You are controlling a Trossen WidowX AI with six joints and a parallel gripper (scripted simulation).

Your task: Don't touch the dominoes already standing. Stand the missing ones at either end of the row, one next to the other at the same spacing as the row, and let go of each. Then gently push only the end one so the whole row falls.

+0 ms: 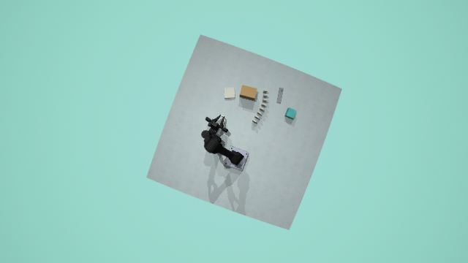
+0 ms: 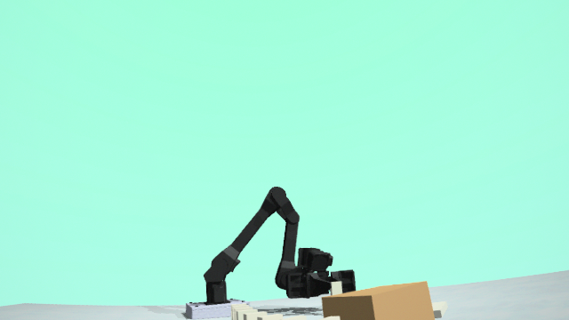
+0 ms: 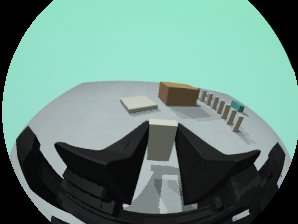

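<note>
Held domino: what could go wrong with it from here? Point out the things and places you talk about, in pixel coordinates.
The gripper (image 1: pixel 222 116) (image 2: pixel 336 288) (image 3: pixel 162 125) grips the held domino (image 1: pixel 222 115) (image 2: pixel 336 288) (image 3: pixel 161 142) off the table, so releasing it before its base is down might topple it. The standing row (image 1: pixel 261 109) (image 3: pixel 221 107) curves, so a domino placed straight off its end could be misaligned and break the chain. The brown box (image 1: pixel 248 92) (image 2: pixel 402 301) (image 3: pixel 179 95) stands close beside the row's far end, so the gripper might bump it while placing there.
</note>
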